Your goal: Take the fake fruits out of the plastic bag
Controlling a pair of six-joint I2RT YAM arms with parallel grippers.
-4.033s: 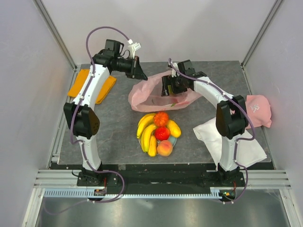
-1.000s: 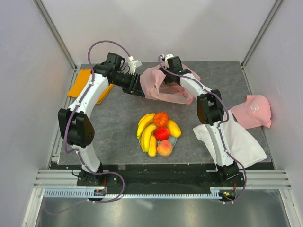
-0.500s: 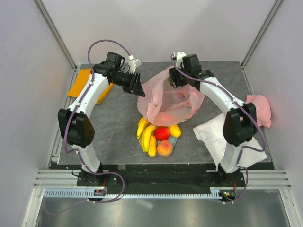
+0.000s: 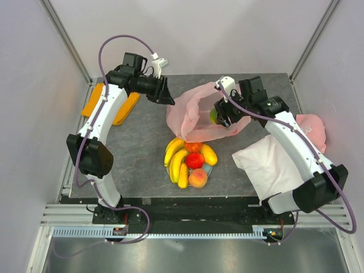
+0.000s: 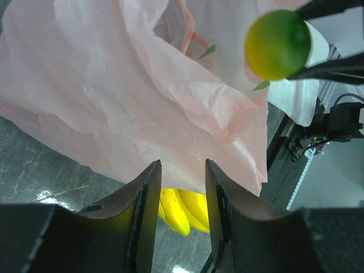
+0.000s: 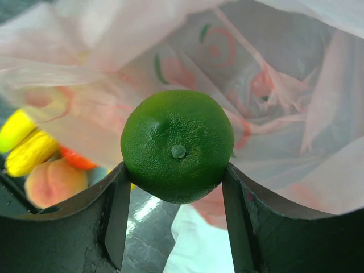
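Green fruit now clears plastic bag in right tool.

Bag: translucent pink, peach prints, green leaves. Green fruit: yellowish one side. Bananas yellow. Red fruit. Far-left cloth orange; right cloth white; cap pink.

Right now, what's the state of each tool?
Left tool: open, holding nothing.
Right tool: closed on the glossy green round plastic fruit.

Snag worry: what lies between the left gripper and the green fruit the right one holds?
The thin translucent pink plastic bag, right up to the glossy green fruit; top and left wrist views.
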